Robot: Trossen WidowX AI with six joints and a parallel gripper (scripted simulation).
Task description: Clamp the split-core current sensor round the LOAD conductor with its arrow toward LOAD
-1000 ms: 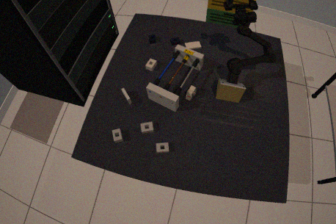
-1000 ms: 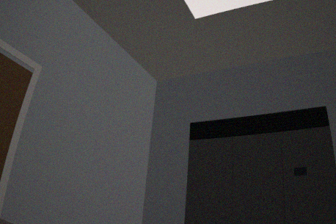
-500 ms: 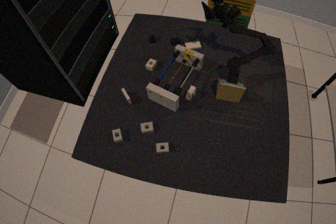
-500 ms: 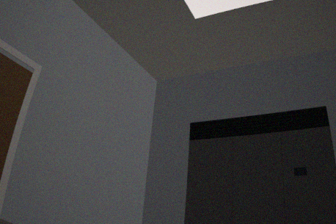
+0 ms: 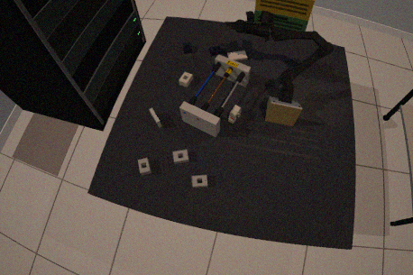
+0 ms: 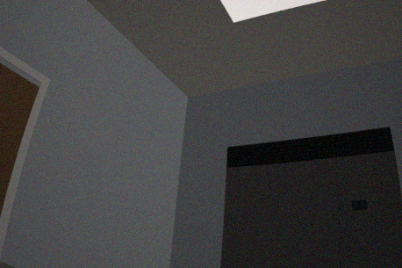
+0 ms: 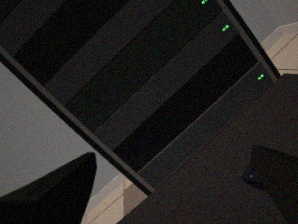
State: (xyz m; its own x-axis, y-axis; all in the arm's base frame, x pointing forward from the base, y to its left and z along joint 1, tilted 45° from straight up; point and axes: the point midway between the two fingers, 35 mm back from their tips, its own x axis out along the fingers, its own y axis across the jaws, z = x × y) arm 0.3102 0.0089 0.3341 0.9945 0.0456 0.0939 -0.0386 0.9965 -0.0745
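White plastic sensor (image 5: 234,114), just right of centre, looks light, rigid and slick, best pinched across its flat sides; the claw (image 7: 172,152) gapes wide, empty.

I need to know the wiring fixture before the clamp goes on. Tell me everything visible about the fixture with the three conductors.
The fixture lies near the middle of the dark mat: two white end blocks, the near one larger, joined by three parallel conductors. From the left they are blue, orange and white, each with dark ends. The far block carries a small yellow tag; its lettering is unreadable. Nothing is clamped round any conductor.
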